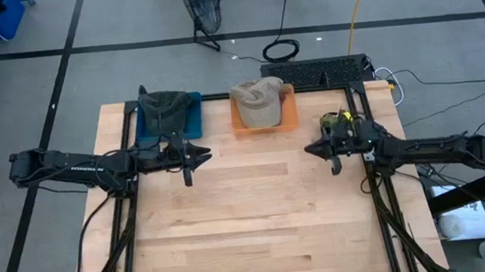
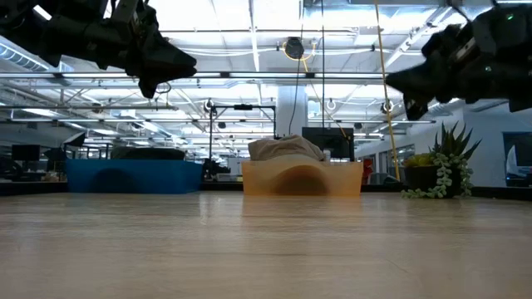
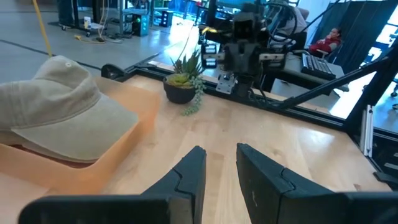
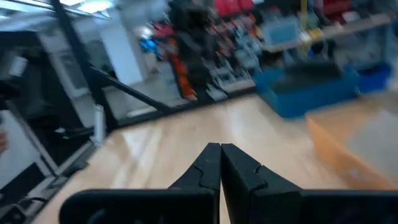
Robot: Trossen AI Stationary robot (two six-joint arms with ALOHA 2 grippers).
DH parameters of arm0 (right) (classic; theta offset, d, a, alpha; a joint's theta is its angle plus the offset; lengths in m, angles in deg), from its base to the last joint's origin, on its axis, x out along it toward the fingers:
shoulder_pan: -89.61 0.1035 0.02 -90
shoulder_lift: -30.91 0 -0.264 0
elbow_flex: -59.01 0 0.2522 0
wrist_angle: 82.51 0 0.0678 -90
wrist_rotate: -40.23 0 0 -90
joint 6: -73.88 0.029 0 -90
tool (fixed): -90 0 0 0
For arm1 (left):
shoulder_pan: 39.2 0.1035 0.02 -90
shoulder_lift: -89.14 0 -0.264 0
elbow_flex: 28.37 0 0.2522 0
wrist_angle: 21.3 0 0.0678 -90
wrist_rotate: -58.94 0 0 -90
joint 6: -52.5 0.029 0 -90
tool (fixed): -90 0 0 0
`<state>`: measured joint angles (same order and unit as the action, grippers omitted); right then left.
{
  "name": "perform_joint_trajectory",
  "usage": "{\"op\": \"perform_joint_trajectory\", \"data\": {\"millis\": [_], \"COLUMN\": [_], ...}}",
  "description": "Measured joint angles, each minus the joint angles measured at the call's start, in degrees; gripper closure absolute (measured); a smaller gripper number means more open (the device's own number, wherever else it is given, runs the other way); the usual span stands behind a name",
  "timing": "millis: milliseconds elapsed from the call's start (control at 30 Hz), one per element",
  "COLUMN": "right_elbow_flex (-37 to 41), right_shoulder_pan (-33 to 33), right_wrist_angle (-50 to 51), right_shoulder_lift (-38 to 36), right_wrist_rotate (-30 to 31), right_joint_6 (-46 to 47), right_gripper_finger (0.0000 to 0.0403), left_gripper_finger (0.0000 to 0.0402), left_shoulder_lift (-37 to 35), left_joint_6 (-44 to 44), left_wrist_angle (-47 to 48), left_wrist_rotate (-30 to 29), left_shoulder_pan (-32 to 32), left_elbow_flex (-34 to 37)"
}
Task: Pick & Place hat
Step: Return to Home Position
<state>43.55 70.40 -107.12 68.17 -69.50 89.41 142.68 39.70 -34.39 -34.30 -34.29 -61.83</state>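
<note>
A beige hat (image 1: 257, 101) lies in an orange bin (image 1: 287, 121) at the table's far middle; the left wrist view shows the hat (image 3: 56, 109) resting over the bin's rim (image 3: 118, 155). A dark hat (image 1: 164, 112) lies in a blue bin (image 1: 194, 114) to its left. My left gripper (image 1: 198, 156) hovers above the table, near the blue bin, pointing toward the table's right; its fingers (image 3: 193, 168) stand a little apart with nothing between them. My right gripper (image 1: 311, 150) hovers opposite, pointing left, shut (image 4: 220, 148) and empty.
A small potted plant (image 1: 337, 120) stands beside my right gripper at the far right. A black keyboard (image 1: 317, 71) lies beyond the table's far edge. The bare wooden tabletop (image 1: 259, 215) stretches between the two arms and toward the near edge.
</note>
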Motion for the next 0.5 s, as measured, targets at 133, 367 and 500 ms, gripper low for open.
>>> {"op": "perform_joint_trajectory", "data": {"millis": [133, 367, 500], "right_elbow_flex": [0.0, 0.1, 0.1], "right_shoulder_pan": [2.4, 2.9, 2.9], "right_wrist_angle": [-3.8, -0.8, 2.0], "right_shoulder_lift": [-0.3, -2.6, -5.1], "right_wrist_rotate": [1.7, 3.2, 3.2], "right_joint_6": [-2.1, -4.4, -4.2], "right_gripper_finger": [0.0403, 0.0403, 0.0403], "left_gripper_finger": [0.0309, 0.0309, 0.0309], "left_shoulder_lift": [0.0, 0.0, 0.0], "left_joint_6": [0.1, -1.1, -1.3], "left_wrist_angle": [-0.1, 0.0, 0.0], "left_wrist_rotate": [0.1, 0.2, 0.2], "left_shoulder_pan": [0.0, 0.0, -0.3], "left_elbow_flex": [0.0, 0.0, 0.0]}}
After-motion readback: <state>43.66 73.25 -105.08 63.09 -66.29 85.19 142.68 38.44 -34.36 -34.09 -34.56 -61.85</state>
